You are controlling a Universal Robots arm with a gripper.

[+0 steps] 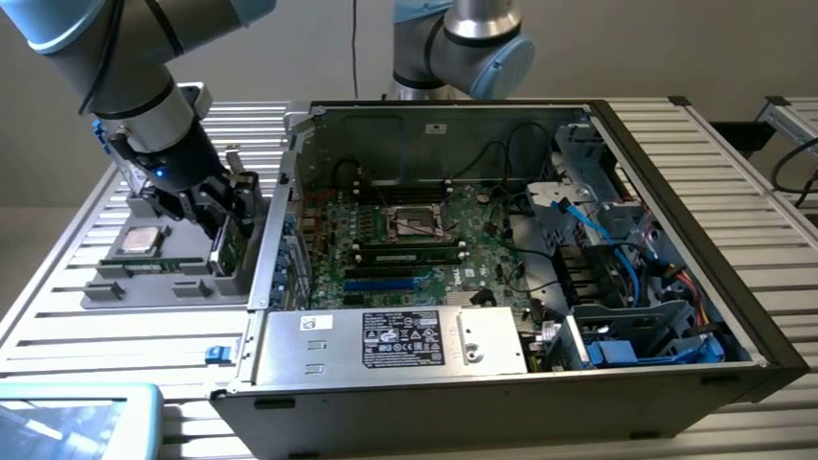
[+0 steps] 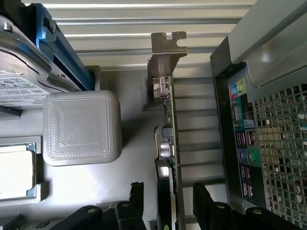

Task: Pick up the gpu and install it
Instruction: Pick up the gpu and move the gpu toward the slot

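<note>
Beside the computer case (image 1: 665, 192), the gripper (image 1: 215, 213) hangs with fingers spread wide astride the gpu (image 2: 169, 134), which stands on edge in the tray (image 1: 128, 289) next to the case, not yet gripped; I'd judge the pick-up in hand, needing a square pinch on its flat faces.

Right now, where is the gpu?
At the exterior view's left, the gpu stands on edge in the grey tray beside the computer case, straddled by the open gripper.
</note>
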